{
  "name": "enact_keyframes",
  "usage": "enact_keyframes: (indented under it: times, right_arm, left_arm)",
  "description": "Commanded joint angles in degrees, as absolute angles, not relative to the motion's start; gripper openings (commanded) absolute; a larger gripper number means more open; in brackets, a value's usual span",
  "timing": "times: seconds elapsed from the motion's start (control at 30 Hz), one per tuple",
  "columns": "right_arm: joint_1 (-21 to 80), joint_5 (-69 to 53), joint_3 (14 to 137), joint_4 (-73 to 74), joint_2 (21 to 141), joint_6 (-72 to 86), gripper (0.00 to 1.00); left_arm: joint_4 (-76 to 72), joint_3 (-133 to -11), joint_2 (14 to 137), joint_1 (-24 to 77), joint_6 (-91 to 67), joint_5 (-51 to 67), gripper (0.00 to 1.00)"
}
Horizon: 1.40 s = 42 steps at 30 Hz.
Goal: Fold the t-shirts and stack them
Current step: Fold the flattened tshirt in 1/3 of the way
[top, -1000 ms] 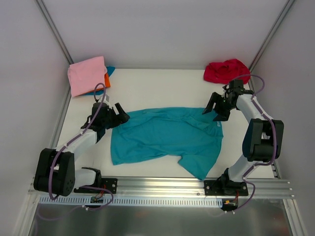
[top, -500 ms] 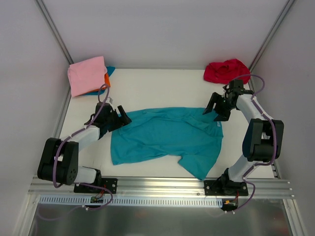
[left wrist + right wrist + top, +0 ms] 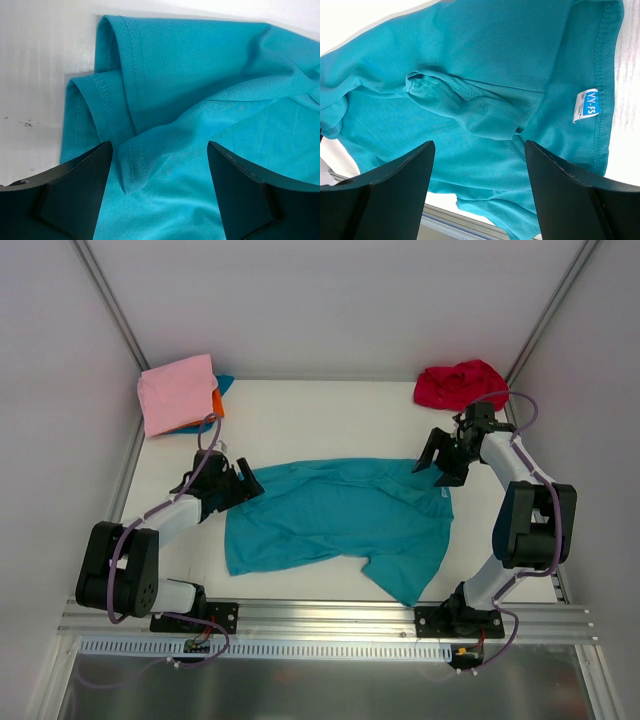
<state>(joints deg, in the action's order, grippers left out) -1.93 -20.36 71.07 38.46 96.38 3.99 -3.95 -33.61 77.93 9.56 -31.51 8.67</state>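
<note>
White tabletop [image 3: 320, 420] w/ pale walls on 3 sides. Teal t-shirt [image 3: 330, 515] lies spread but rumpled at centre of the top view, one corner trailing toward lower right. Pink t-shirt [image 3: 175, 390] sits folded at upper left, over an orange one [image 3: 217, 404] and a blue one [image 3: 225, 383] that peek out at its right edge. Red t-shirt [image 3: 460, 383] is a loose heap at upper right.

Left gripper [image 3: 242, 483] is at the teal shirt's left edge, fingers spread, nothing between them. Its wrist view shows a doubled-over sleeve hem [image 3: 107, 107] just ahead of the jaws. Right gripper [image 3: 430, 458] is at the shirt's upper-right edge, likewise spread and empty. Its wrist view has the white neck label [image 3: 591, 104] at right and a puckered ridge of cloth [image 3: 465, 102] mid-frame.

Handling, as a judgement:
- Fabric looks like thin mesh knit, so light, limp, no stiffness. It'll sag from any pinch point and drag across the table rather than slide flat.
- Prob. a bit slick, so a shallow nip may slip. Not fragile.
- Best holds: stitched hems, which are thicker. Left side at the sleeve hem, right side at the stitched edge near the label.
- Layers overlap at the sleeve, so a pinch may catch 2 plies instead of 1.
</note>
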Motion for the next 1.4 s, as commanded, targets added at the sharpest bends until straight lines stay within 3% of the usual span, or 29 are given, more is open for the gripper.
enact_keyframes:
  times: [0.0, 0.27, 0.37, 0.4, 0.5, 0.73, 0.97, 1.13, 1.37]
  right_arm:
    - [-1.93, -20.22, 71.37, 39.29, 94.75, 3.43, 0.77]
    - [-1.93, -20.21, 71.28, 39.37, 94.92, 3.34, 0.77]
    - [-1.93, -20.04, 71.28, 39.46, 94.83, 3.34, 0.77]
    - [-1.93, -19.95, 71.37, 39.55, 94.92, 3.25, 0.77]
    - [-1.93, -19.78, 71.54, 39.9, 95.01, 3.16, 0.77]
    - [-1.93, -19.78, 71.72, 39.82, 95.54, 3.08, 0.77]
    - [-1.93, -19.95, 71.89, 39.73, 95.98, 3.08, 0.77]
    - [-1.93, -20.39, 71.54, 39.29, 95.98, 3.25, 0.77]
    - [-1.93, -20.39, 71.46, 39.9, 95.1, 3.08, 0.77]
  left_arm:
    - [-3.25, -35.42, 77.16, 8.7, -30.58, 7.99, 0.78]
    - [-8.69, -34.19, 78.39, 8.7, -32.52, 10.72, 0.73]
    - [-11.95, -34.19, 80.15, 8.7, -34.1, 12.56, 0.49]
    - [-12.82, -34.28, 81.37, 8.7, -34.97, 13.44, 0.3]
    - [-15.2, -34.54, 83.14, 8.7, -36.82, 15.47, 0.0]
    - [-15.03, -34.71, 80.78, 8.7, -35.78, 15.03, 0.0]
    - [-9.33, -34.54, 70.24, 9.05, -31.91, 14.07, 0.0]
    - [-3.7, -34.37, 63.03, 9.58, -26.73, 6.88, 0.0]
    - [-7.82, -35.85, 68.45, 10.46, -25.93, 2.02, 0.0]
